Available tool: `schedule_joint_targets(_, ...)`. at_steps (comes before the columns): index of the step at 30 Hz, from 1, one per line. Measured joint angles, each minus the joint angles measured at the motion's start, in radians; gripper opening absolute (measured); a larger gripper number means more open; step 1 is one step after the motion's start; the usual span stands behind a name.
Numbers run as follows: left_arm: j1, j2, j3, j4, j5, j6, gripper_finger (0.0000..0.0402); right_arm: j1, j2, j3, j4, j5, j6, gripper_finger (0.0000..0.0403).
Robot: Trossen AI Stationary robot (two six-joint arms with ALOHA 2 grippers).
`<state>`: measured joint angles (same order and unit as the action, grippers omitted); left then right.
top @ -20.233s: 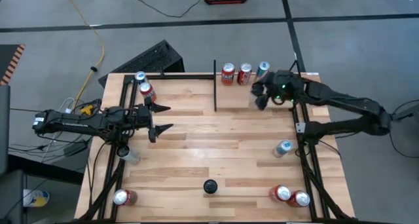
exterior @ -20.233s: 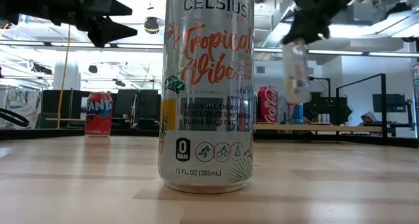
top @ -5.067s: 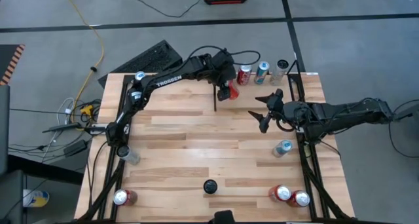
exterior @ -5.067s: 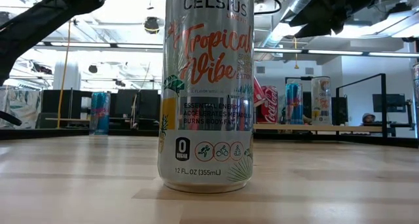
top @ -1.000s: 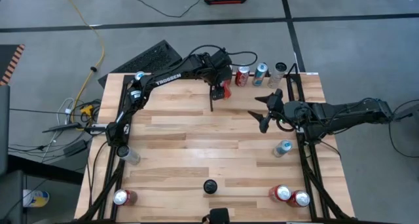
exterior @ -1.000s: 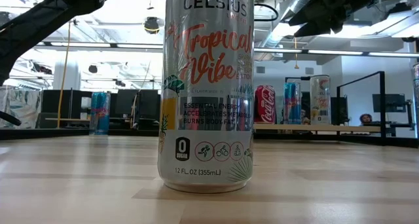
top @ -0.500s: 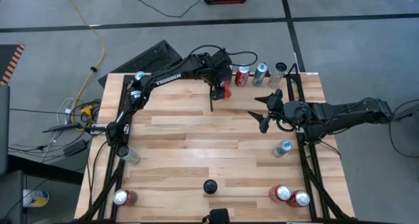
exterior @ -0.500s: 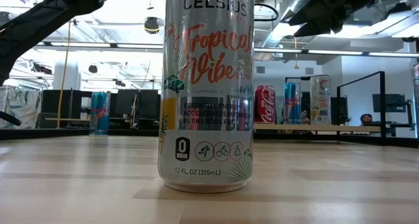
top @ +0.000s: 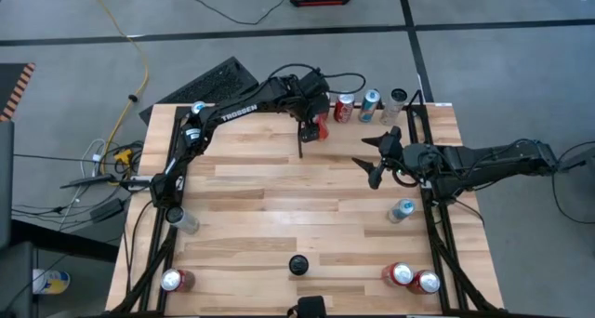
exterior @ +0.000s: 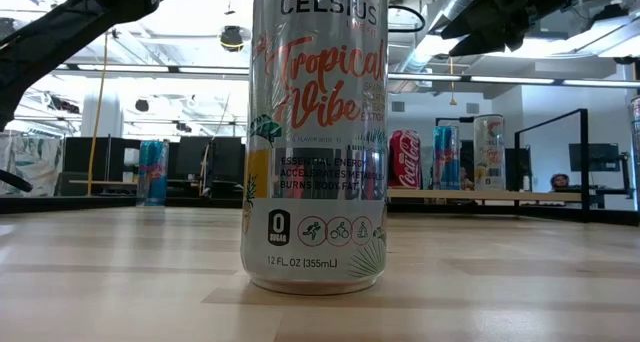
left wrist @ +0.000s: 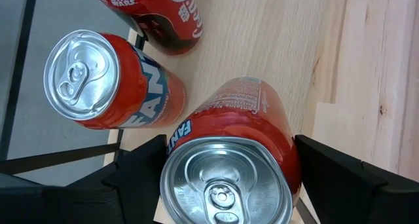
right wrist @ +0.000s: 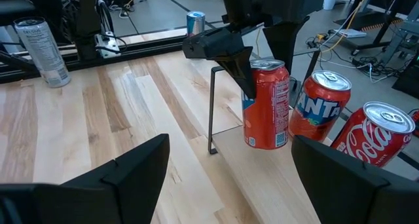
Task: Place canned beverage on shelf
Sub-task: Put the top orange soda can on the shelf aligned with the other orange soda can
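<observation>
Left hand (top: 319, 125) is clamped on an orange Fanta can (right wrist: 266, 105), standing upright on the shelf (top: 358, 137), just right of the black divider bar (right wrist: 211, 111) and close beside another Fanta (right wrist: 320, 107). I'd let go gently and lift straight up so neither can gets nudged. Right hand (top: 376, 159) hangs open over the bench (top: 279, 206), well clear.

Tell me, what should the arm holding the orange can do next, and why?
Probably open its fingers and let go. The left gripper holds the orange can upright, and it looks set down on the shelf, just past the divider bar, beside another orange can. The right gripper waits open.
</observation>
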<state>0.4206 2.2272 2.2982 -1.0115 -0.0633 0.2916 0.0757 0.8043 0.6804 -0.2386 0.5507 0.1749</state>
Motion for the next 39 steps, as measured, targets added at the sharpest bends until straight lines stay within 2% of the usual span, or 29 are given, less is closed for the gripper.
schedule_joint_targets(39,0.0,0.0,0.0,-0.003,0.0,-0.008,0.0307,0.0,0.0,0.0,0.0,-0.002,0.0,0.0345)
